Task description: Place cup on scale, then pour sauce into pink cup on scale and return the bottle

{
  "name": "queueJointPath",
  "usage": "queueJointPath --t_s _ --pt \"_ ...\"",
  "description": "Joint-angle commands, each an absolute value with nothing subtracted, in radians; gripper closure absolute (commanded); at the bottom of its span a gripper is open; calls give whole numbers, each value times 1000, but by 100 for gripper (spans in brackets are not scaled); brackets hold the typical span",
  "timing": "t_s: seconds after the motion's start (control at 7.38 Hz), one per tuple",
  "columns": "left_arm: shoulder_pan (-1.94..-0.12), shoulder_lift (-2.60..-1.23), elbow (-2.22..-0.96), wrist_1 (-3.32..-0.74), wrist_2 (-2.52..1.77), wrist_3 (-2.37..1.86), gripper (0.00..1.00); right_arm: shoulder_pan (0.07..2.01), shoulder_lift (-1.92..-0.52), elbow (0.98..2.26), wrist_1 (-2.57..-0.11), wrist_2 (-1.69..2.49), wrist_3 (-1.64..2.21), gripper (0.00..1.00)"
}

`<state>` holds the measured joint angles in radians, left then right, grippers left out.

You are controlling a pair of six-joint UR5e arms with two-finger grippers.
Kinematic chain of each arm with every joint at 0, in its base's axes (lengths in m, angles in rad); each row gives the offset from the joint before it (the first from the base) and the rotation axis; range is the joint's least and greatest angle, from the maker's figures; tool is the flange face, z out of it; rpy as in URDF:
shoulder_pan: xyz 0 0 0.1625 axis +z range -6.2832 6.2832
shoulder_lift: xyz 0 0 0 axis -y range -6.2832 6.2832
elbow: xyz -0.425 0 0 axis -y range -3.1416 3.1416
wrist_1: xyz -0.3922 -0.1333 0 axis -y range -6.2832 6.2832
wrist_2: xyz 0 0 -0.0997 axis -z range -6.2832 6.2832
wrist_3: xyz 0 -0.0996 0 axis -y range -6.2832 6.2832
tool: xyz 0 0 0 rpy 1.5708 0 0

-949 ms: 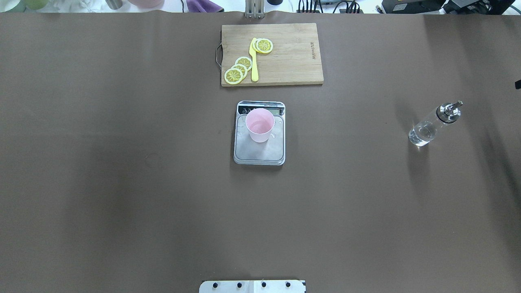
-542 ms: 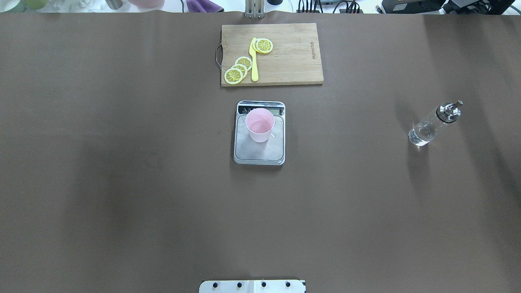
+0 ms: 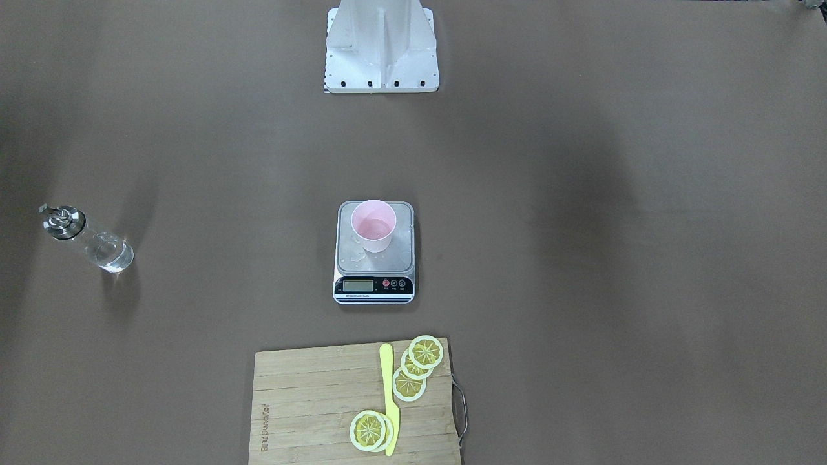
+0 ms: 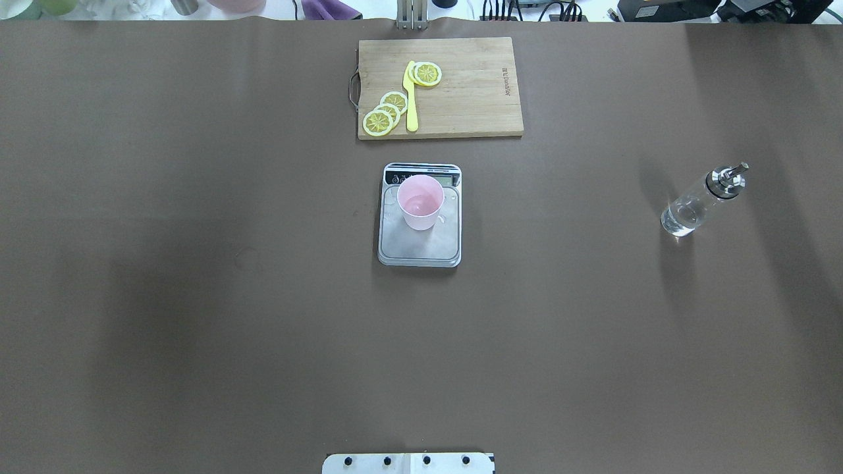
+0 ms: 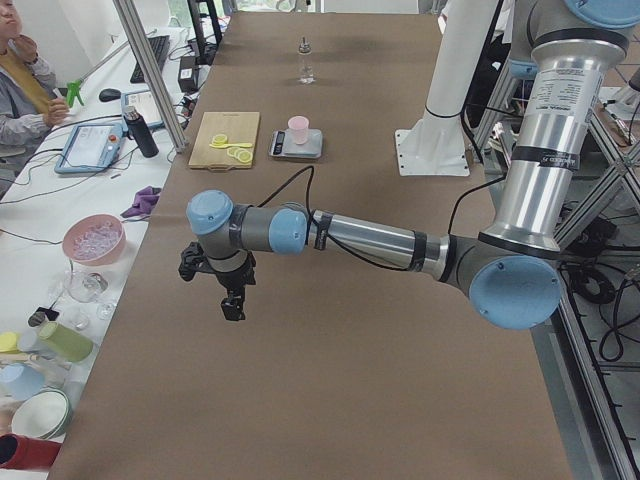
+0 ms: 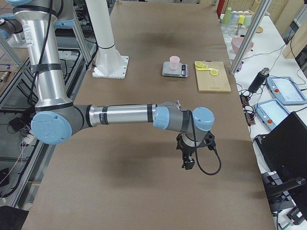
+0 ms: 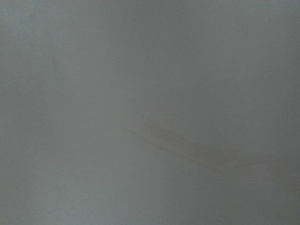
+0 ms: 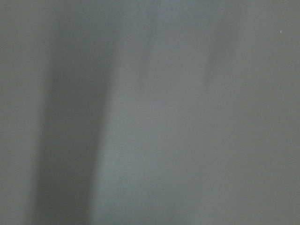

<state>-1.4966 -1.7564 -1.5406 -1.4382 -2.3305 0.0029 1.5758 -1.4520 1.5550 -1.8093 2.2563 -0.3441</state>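
The pale pink cup stands upright on the steel scale at the table's middle; it also shows in the front view with the scale. The clear glass bottle with its silver spout stands alone on the table at the right, some clear sauce in it, far left in the front view. My left gripper and right gripper hang over bare table at opposite ends, far from both. I cannot tell whether they are open or shut. The wrist views show only blurred table.
A bamboo cutting board with lemon slices and a yellow knife lies beyond the scale. The robot's white base stands at the near edge. Bowls, bottles and tablets sit on the side desk.
A small dark part at the overhead view's right edge has gone out of view. Cup, scale and bottle have not moved.
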Motion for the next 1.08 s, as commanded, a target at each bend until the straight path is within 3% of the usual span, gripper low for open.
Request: queueJointPath --t_s 0.0,0.95 --pt "-1534 -1740 -1474 -1450 -2390 -1 2 1575 -1538 1621 -1815 2252 -335 0" --pt "-1531 -1703 -1497 -1499 -2370 -9 2 1559 -1543 1615 -1766 2279 -256 0"
